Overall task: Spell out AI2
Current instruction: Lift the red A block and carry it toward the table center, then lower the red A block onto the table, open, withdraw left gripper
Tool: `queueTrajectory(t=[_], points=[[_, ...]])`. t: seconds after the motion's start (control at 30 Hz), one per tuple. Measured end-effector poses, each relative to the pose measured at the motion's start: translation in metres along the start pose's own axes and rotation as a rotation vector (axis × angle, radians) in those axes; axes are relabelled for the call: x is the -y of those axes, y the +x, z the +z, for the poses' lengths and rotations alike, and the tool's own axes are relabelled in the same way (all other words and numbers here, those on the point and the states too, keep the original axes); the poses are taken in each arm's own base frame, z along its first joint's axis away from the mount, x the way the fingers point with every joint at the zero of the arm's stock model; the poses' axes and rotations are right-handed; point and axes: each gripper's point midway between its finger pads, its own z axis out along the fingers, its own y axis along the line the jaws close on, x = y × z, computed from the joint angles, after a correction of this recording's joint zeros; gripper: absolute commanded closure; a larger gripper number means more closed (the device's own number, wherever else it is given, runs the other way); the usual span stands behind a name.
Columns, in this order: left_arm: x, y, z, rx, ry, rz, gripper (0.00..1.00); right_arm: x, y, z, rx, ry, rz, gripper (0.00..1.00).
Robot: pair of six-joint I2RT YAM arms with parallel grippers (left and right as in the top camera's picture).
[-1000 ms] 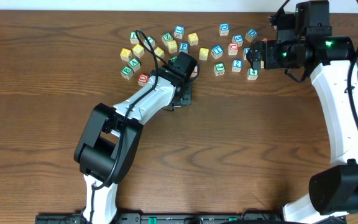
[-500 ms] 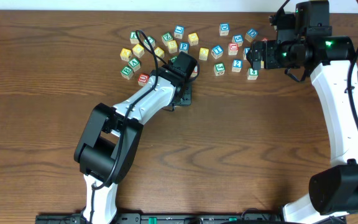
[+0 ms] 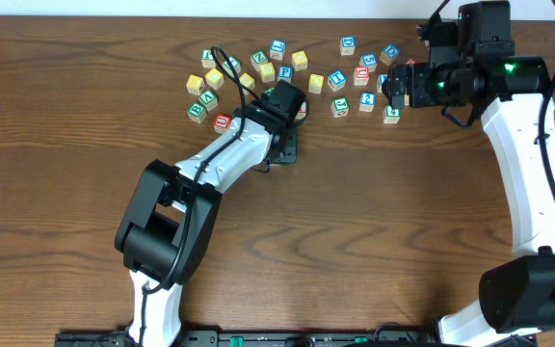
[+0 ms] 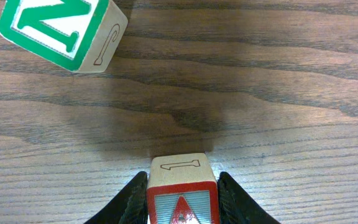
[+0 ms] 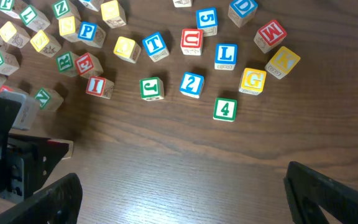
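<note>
Here, on the desk (image 3: 403, 241), just clear of the block scatter (image 3: 287, 72), the left jaws are closed on the red-edged A block (image 4: 182, 186). The right jaws hang wide open, empty. If that grip is shallow, the block may twist on release, skewing the word.

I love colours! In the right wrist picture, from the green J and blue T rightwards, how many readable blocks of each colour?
Blue: 5 (T, 5, D, L, 2)
Red: 2 (U, M)
Yellow: 2 (K, G)
Green: 2 (J, 4)
Total: 11
</note>
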Motion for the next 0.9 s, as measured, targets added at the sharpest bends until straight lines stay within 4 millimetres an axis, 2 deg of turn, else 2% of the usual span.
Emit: queueTrajectory(t=[0.37, 0.73, 0.9], points=[[0.0005, 0.0003, 0.0, -0.001, 0.003, 0.01, 0.66, 0.0, 0.0003, 0.0, -0.001, 0.0, 0.001, 0.01], [0.0026, 0.0016, 0.0, -0.009, 0.015, 0.014, 0.49, 0.0, 0.0005, 0.0, -0.002, 0.0, 0.001, 0.01], [0.0024, 0.0021, -0.0002, -0.011, 0.015, 0.014, 0.44, 0.0, 0.0005, 0.0, -0.002, 0.0, 0.0, 0.01]])
